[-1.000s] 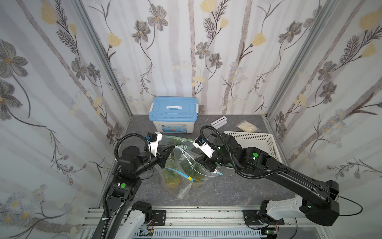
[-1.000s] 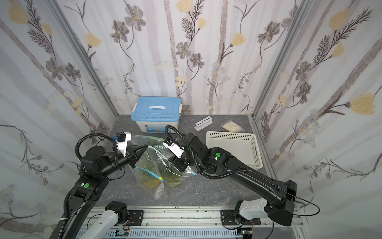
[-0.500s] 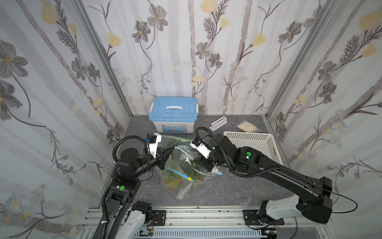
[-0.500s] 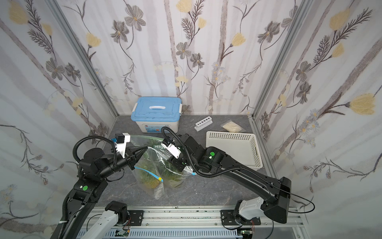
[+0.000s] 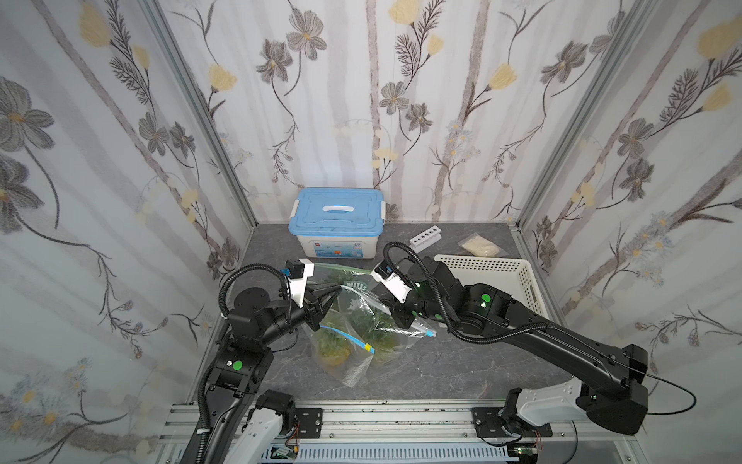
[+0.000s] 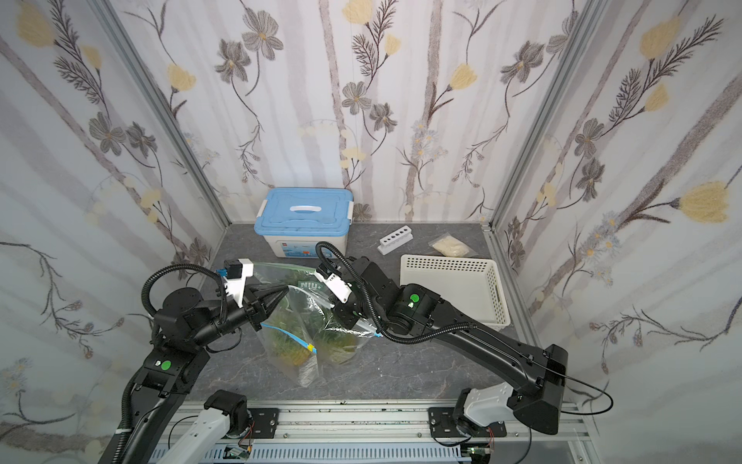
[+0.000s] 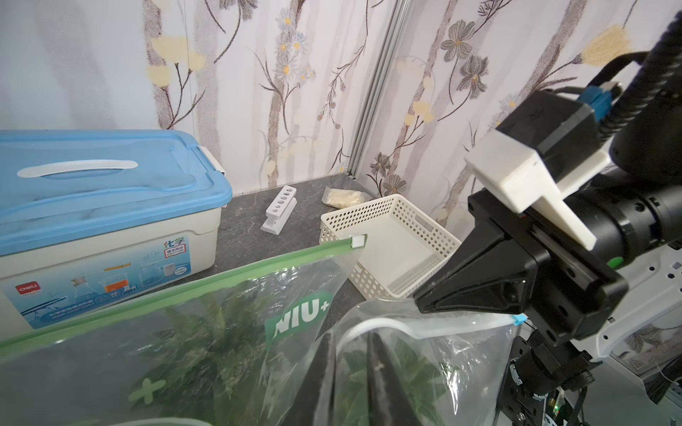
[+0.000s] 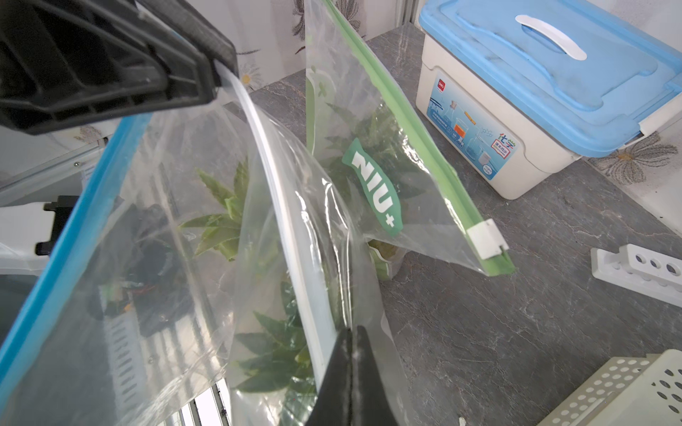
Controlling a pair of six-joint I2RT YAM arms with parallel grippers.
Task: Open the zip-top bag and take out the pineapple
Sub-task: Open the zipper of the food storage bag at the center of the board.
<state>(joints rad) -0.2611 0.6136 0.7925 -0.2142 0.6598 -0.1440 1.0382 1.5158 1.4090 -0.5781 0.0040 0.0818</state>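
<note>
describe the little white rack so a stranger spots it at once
Find the blue-lidded box by the back wall. Between it and the packet of pale grains lies the white rack. Unlike the perforated basket nearby, it is narrow, with one row of holes.

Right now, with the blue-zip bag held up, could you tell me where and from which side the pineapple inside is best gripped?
Best take the pineapple by its leafy crown, coming in through the mouth of the bag beside the rim that the right gripper pinches. The leaves seem to point toward that opening and bunch narrowly enough for jaws; the body lies deeper under film.
</note>
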